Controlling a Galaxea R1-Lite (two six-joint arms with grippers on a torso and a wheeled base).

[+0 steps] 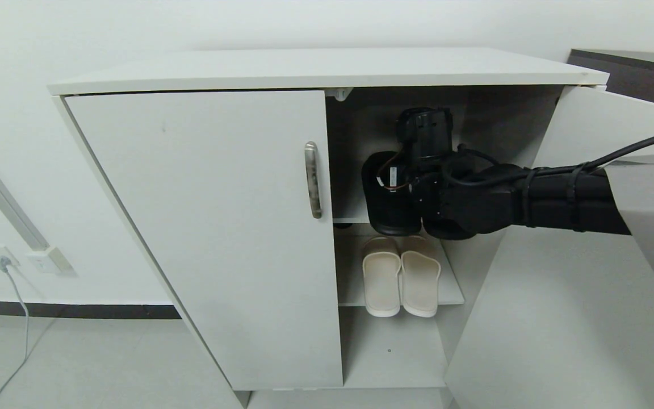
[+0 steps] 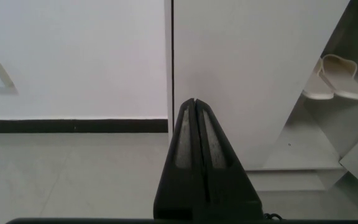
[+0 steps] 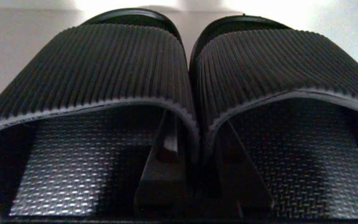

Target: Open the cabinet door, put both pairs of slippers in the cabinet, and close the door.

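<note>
Right arm (image 1: 531, 199) extended, right tool (image 3: 196, 134) pinching black slippers (image 3: 104, 68); left tool (image 2: 194, 104) fully closed.

We're guessing a plain room, maybe a home hallway: white shoe cabinet (image 1: 202, 227) against a bare wall (image 1: 9, 68), grey floor (image 1: 77, 363), power socket (image 1: 2, 258).

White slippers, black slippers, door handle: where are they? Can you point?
white slippers (image 1: 384, 275): head view, strap of the left slipper.
black slippers (image 3: 104, 68): right wrist view, ribbed strap of one slipper.
door handle (image 1: 313, 179): head view, middle of the metal bar.
</note>
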